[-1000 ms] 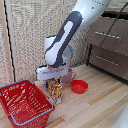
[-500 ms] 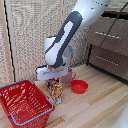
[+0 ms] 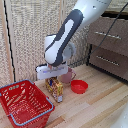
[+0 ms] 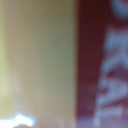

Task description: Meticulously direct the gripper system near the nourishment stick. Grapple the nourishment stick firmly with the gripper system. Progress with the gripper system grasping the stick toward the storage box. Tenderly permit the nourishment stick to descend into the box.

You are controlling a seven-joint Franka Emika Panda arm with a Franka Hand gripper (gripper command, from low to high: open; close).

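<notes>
The nourishment stick (image 3: 55, 90), a yellow-orange package with red and brown print, stands upright on the wooden floor. The gripper system (image 3: 53, 80), a white block on the bulky white arm, sits right on the package's top end, its fingers down at the package. The fingers are closed on it. The wrist view shows only a blurred close-up of the package (image 4: 45, 60), yellow with a dark red band and white letters. The storage box (image 3: 11, 88), a red mesh basket with a grey-blue rim handle, stands to the exterior view's left of the package.
A small red bowl (image 3: 79, 87) lies on the floor to the exterior view's right of the package. A pink mug (image 3: 67, 76) stands behind it. A wicker wall panel (image 3: 30, 35) is at the back. A dark drawer cabinet (image 3: 109, 45) stands at the right.
</notes>
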